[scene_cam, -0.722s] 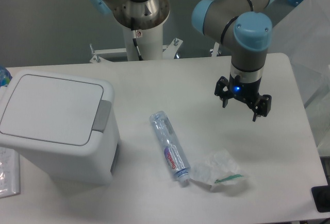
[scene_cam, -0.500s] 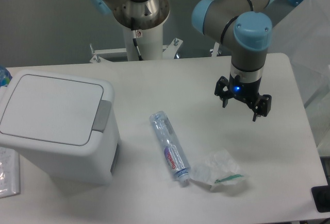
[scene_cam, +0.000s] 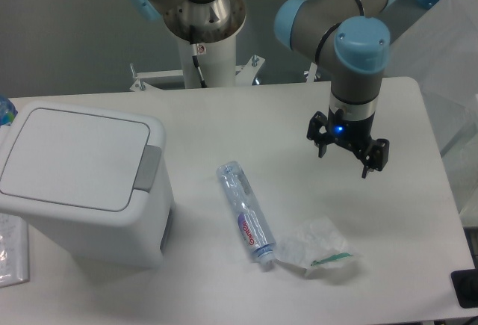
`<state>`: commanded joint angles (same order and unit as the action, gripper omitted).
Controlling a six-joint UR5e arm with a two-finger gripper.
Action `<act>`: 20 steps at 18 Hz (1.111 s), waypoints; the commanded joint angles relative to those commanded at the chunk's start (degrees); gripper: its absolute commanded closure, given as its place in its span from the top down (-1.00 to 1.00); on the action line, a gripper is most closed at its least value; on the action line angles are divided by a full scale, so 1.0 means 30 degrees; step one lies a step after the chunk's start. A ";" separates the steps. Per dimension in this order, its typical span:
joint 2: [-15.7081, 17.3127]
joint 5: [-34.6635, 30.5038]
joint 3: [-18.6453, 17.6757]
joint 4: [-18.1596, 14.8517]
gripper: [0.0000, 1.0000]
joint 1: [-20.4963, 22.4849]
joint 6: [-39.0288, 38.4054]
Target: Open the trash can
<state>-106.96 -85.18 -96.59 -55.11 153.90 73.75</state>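
Note:
The trash can (scene_cam: 78, 183) is a large white boxy bin at the left of the table. Its flat white lid (scene_cam: 71, 157) lies closed, with a grey push tab (scene_cam: 148, 168) on its right edge. My gripper (scene_cam: 345, 159) hangs over the right half of the table, far to the right of the bin. Its two black fingers are spread apart and hold nothing.
A clear plastic bottle (scene_cam: 245, 213) lies on the table between the bin and the gripper. A crumpled clear wrapper (scene_cam: 317, 249) lies near the front right. A flat pack (scene_cam: 11, 246) sits at the front left by the bin. The arm's base (scene_cam: 202, 33) stands at the back.
The gripper has shifted slightly to the left. The trash can lid has stayed closed.

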 joint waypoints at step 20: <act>0.0995 1.0226 0.1348 0.0527 1.00 -0.1729 -1.4003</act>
<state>-103.98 -54.51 -92.55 -53.53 148.71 31.74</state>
